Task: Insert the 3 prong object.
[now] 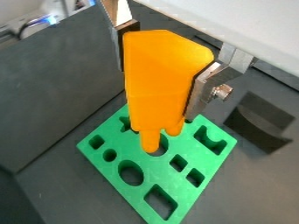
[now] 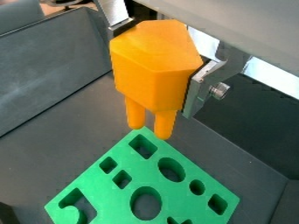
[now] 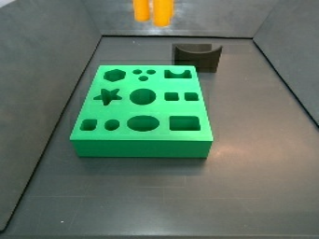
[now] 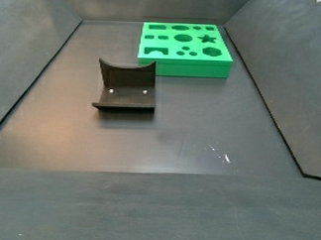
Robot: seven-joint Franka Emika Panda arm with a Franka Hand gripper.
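Note:
My gripper (image 1: 163,79) is shut on the orange 3 prong object (image 1: 158,74), held upright with its rounded prongs pointing down; it shows in both wrist views (image 2: 149,70). The silver fingers (image 1: 208,87) press its two sides. The prongs (image 2: 162,121) hang high above the green block (image 2: 91,179), not touching. In a side view only the prong tips (image 3: 155,9) show at the top edge, high above the back of the green block (image 3: 140,147). The gripper is out of the other side view.
The green block (image 4: 185,68) has several differently shaped holes and lies flat on the dark floor. The dark fixture (image 3: 197,56) stands behind it, apart from it, and also shows in a side view (image 4: 125,89) and a wrist view (image 1: 263,118). Dark walls enclose the floor.

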